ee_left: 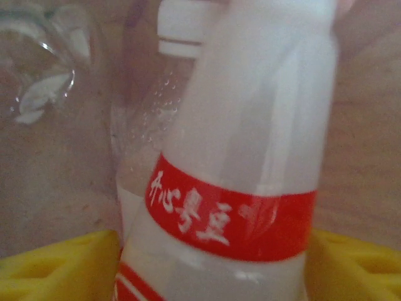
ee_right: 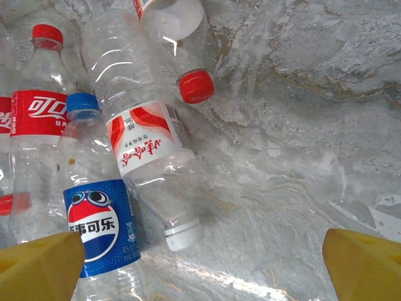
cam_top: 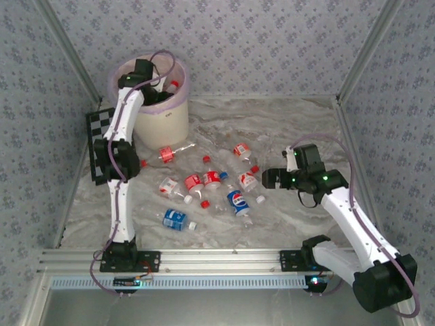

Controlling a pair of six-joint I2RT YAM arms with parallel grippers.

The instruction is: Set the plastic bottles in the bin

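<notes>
Left gripper [cam_top: 151, 78]: you have it at the bin's mouth, pointing down inside the pink-lined rim.
Left grip: a bottle with a red band [ee_left: 250, 157] stands between the yellow fingers [ee_left: 56, 269], its white cap pointing away from the wrist. The picture is blurred, so you cannot tell whether the pads clamp it or merely flank it.
Bin [cam_top: 163, 115]: cream-white, at the far left of the table [cam_top: 299, 129], just beyond the checkerboard [cam_top: 98, 146]. A red-capped bottle [cam_top: 175, 85] lies inside, and the left wrist view shows another clear bottle [ee_left: 44, 63] there.
Right gripper [cam_top: 272, 178]: your jaws stand wide apart with nothing between them, hovering above the table at the right edge of the scattered bottles.
Under the right wrist: a blue-labelled bottle with a blue cap [ee_right: 100, 219] lies near the left fingertip. Touching it is a bottle with a red-and-white label [ee_right: 150, 157] and a white cap, and a red-labelled one [ee_right: 37, 125] lies on its other side.
Loose bottles [cam_top: 204, 190]: around ten lie in a cluster mid-table, between the two arms the nearest right by the foot of the bin.
</notes>
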